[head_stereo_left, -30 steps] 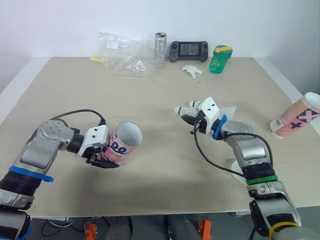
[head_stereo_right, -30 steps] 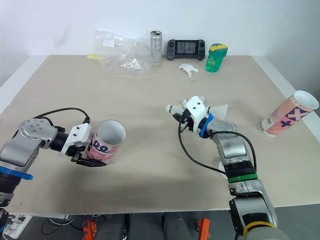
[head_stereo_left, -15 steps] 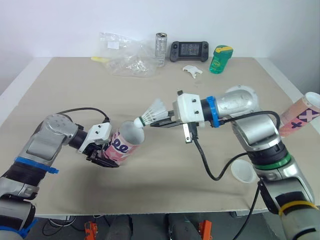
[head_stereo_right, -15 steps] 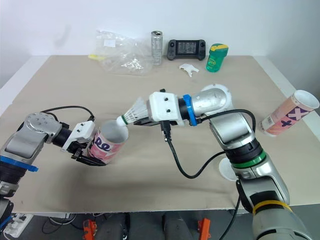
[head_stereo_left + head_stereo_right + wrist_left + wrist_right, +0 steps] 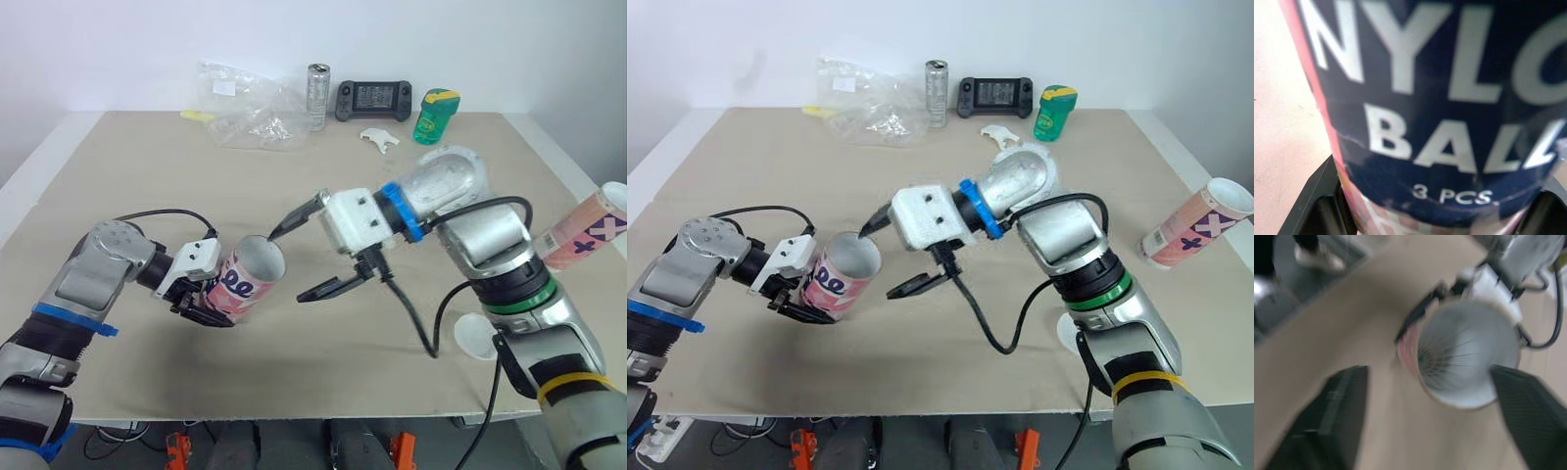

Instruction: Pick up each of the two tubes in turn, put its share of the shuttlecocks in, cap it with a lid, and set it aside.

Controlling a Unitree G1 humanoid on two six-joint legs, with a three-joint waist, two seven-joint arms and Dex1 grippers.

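Observation:
My left gripper (image 5: pixel 208 302) is shut on a pink tube (image 5: pixel 243 284), which it holds tilted with the open white mouth facing right. In the left wrist view the tube's dark label (image 5: pixel 1440 98) sits between the fingers. My right gripper (image 5: pixel 310 255) is open just in front of that mouth, one finger above the rim and one below. The right wrist view looks into the tube, where a shuttlecock (image 5: pixel 1442 360) lies inside with its feathers showing. A second pink tube (image 5: pixel 590 227) stands at the table's right edge. A white lid (image 5: pixel 477 335) rests near the front right.
Along the back edge are a crumpled plastic bag (image 5: pixel 245 116), a metal can (image 5: pixel 315 96), a black game controller (image 5: pixel 370 99), a green bottle (image 5: pixel 434 116) and a small white piece (image 5: pixel 378 139). A black cable (image 5: pixel 416 318) hangs from my right arm.
My right gripper carried a shuttlecock from mid-table to the tube's mouth, then opened; the shuttlecock now lies inside the tube. The left gripper kept its hold.

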